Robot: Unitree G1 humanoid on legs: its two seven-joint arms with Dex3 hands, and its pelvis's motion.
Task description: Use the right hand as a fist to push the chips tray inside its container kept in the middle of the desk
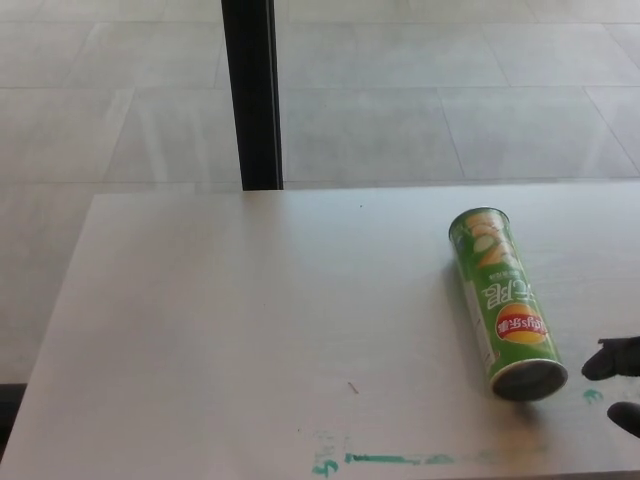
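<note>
the green chips can lies on its side on the counter, its near end facing the right hand so a push along its length can seat the tray. no tray protrudes, so the push looks done. only two dark fingertips show just beside that end, apart from it; i cannot tell whether the hand is fisted.
</note>
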